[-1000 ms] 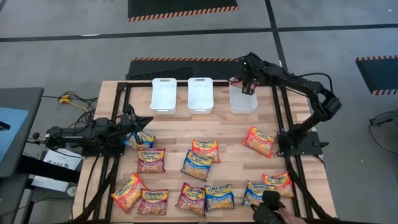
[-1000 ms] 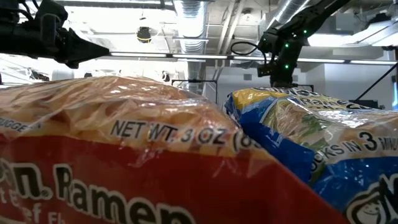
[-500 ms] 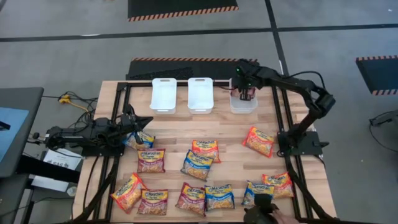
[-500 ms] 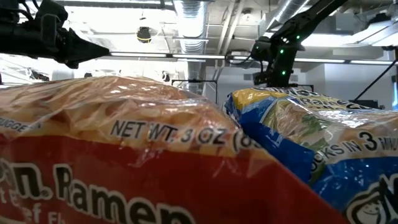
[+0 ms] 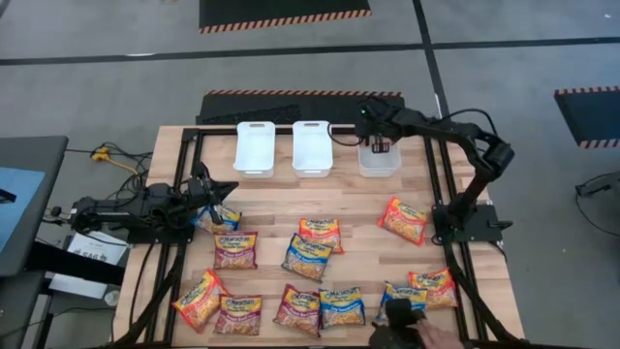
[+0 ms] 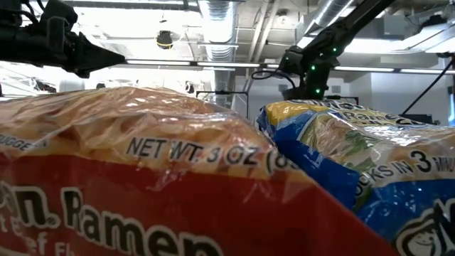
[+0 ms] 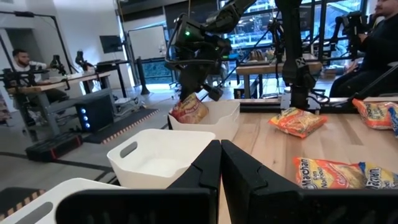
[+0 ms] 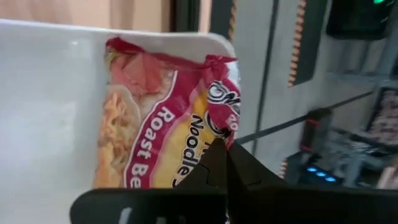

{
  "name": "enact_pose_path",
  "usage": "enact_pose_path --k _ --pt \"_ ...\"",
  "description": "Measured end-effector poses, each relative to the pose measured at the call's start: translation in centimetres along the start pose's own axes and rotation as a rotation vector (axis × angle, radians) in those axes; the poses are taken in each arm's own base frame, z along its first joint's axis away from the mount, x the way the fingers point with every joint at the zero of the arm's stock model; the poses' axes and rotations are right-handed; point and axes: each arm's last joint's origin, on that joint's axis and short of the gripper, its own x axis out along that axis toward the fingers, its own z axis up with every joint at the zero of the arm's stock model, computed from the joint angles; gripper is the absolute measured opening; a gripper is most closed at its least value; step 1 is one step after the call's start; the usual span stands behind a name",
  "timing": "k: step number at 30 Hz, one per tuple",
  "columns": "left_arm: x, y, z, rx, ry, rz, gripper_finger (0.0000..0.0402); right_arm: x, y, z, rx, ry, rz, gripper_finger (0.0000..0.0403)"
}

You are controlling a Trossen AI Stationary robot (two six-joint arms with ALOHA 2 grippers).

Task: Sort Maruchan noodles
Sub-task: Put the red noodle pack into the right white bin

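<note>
Several Maruchan packets (image 5: 308, 254) in orange, blue-and-yellow and dark red lie flat on the wooden table's near half. Three white bins stand in a row along the far edge. My right gripper (image 5: 381, 145) is over the right bin (image 5: 378, 163), shut on a dark red Roast Beef packet (image 8: 155, 137). The left wrist view shows that packet (image 7: 189, 109) hanging at the bin's rim (image 7: 214, 107). My left gripper (image 7: 220, 149) is shut and touches nothing. It waits above the table's left side (image 5: 231, 188), by a blue-and-yellow packet (image 5: 223, 217). My right gripper pinches the dark red packet by a crumpled wrapper edge at one end (image 8: 219, 127) between its two fingers. It comes from above, pointing down. The packet hangs below the fingers, and its lower end (image 7: 186, 117) dips behind the right bin's near wall.
The left bin (image 5: 254, 147) and the middle bin (image 5: 313, 145) show nothing inside. A black frame (image 5: 194, 145) borders the table. A person's hand (image 5: 418, 332) reaches in over the near edge by the packets at the near right. Bare wood lies between bins and packets.
My right gripper, still shut on the dark red packet, has carried it a little toward the table's left and near side and come down over the right bin. The person's hand at the near edge has shifted slightly left.
</note>
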Motion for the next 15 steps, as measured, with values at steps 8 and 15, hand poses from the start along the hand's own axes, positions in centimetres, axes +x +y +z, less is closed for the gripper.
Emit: enact_pose_path --k 8,15 --pt "0.0 0.0 0.0 0.014 0.0 0.0 0.0 0.07 0.27 0.19 0.001 0.0 0.011 0.0021" --pt "0.0 0.0 -0.01 0.019 0.001 0.0 0.0 -0.04 0.4 0.34 -0.004 -0.001 0.013 0.0058"
